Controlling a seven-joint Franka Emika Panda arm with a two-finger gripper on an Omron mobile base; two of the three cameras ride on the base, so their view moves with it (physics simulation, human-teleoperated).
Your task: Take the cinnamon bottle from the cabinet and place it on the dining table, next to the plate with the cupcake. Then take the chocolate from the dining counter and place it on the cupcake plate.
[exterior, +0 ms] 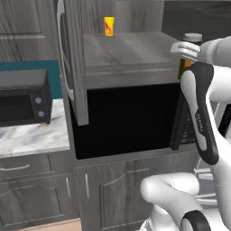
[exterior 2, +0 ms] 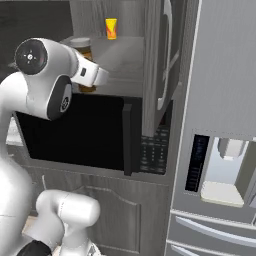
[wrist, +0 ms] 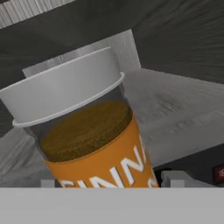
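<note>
Gripping the cinnamon bottle in front of the cabinet shelf, pincer closed.

Yellow can with red mark, stood upright at shelf rear. Black toaster oven set on marble counter. Steel fridge fitted with dispenser.

You have open shelf board across the upper middle of the left base view, bare between the yellow can at the back and the cinnamon bottle at the upper right edge. The swung-out cabinet door walls off the left side. Below the shelf, the black microwave blocks any low approach.
</note>
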